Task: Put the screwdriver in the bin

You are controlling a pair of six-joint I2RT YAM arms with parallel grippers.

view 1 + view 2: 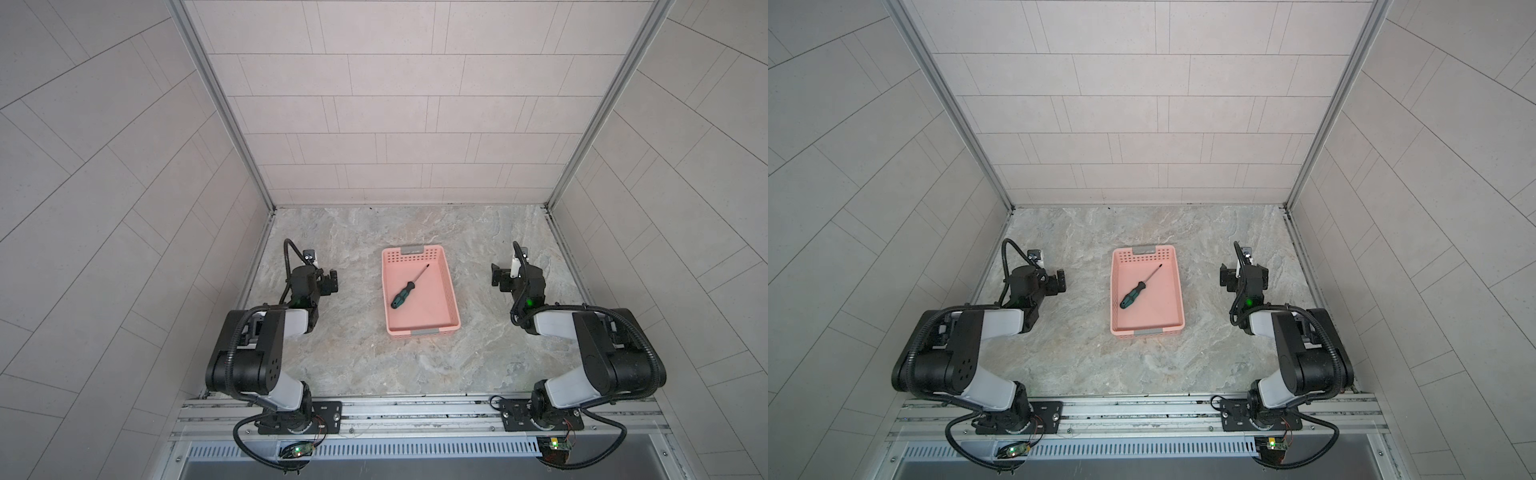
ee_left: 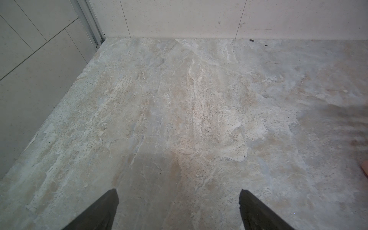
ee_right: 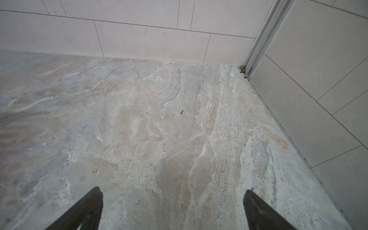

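**A:** so the screwdriver (image 1: 409,288) is lying diagonally inside the bin (image 1: 434,303), looks done to me. Anything left?

**B:** nah, I'd just park both arms clear. The left fingers (image 2: 99,213) and right fingers (image 3: 262,213) are spread apart, empty, well off to either side. Marbled stone desk (image 1: 332,353), pale tiled walls (image 1: 374,83) around.

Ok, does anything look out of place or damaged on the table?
Nothing stands out. The screwdriver lies flat and diagonal inside the bin, which sits level on the table. The left gripper and right gripper are apart from it, jaws open. Only tiny specks dot the table.
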